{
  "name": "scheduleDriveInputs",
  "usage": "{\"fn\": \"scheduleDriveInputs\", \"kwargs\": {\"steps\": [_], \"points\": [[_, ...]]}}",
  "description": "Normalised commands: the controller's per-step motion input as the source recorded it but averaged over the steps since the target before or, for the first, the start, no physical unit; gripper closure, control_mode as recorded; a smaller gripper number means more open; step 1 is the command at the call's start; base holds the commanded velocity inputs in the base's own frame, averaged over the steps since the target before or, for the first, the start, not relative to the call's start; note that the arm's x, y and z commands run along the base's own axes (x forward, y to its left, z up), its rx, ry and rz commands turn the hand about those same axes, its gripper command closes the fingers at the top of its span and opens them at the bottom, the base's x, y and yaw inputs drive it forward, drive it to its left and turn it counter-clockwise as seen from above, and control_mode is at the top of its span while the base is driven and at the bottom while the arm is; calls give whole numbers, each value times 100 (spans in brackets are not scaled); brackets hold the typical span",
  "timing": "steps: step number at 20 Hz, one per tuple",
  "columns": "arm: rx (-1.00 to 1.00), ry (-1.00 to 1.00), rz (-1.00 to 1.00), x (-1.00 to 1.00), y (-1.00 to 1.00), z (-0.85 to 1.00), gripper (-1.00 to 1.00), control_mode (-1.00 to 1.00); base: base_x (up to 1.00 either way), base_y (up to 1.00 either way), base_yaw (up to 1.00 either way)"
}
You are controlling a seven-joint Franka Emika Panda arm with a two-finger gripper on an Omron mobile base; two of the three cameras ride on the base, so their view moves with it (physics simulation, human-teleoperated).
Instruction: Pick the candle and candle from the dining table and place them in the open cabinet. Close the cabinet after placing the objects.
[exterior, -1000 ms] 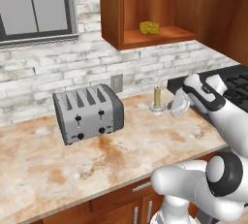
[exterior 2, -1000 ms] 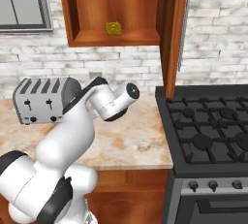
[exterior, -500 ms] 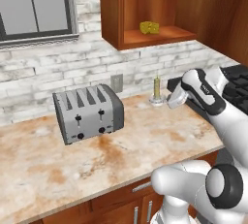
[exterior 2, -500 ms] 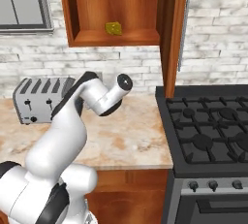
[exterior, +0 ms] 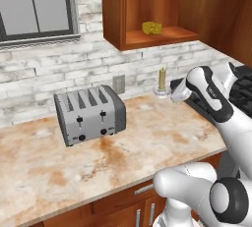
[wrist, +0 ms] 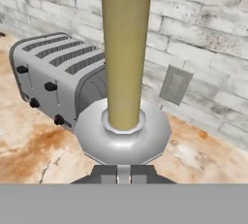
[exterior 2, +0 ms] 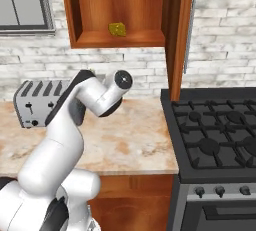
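Note:
An olive-yellow taper candle (wrist: 125, 53) stands upright in a round silver dish holder (wrist: 123, 138). My gripper (wrist: 124, 172) is shut on the near rim of that holder. In the left base view the candle (exterior: 162, 78) hangs a little above the counter by the brick wall, with the gripper (exterior: 169, 94) to its right. It is below the open cabinet (exterior: 147, 37), a reddish-brown wall unit whose door (exterior 2: 175, 35) stands swung out. The dining table is out of view.
A silver toaster (exterior: 90, 113) sits on the mottled stone counter (exterior: 147, 137) left of the candle. A yellow cheese-like wedge (exterior: 153, 27) lies on the cabinet shelf. A black gas stove (exterior 2: 220, 135) adjoins the counter on the right. A wall outlet (wrist: 175, 85) is off to one side of the candle.
The arm has risen and carried the candle in its holder upward and slightly right, off the counter, closer to the cabinet's underside. The toaster and wedge stay put.

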Motion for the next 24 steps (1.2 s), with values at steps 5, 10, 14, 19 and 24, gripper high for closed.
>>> {"fn": "scheduleDriveInputs", "kwargs": {"steps": [5,10,14,19,24], "points": [[0,-11,-8,-21,-5,47,100,-100,0,0,0],[0,-11,-8,-8,0,58,100,-100,0,0,0],[-1,-6,-10,-1,-3,60,100,-100,0,0,0],[0,-8,-6,0,-1,52,100,-100,0,0,0],[0,-10,0,0,0,49,100,-100,0,0,0]]}}
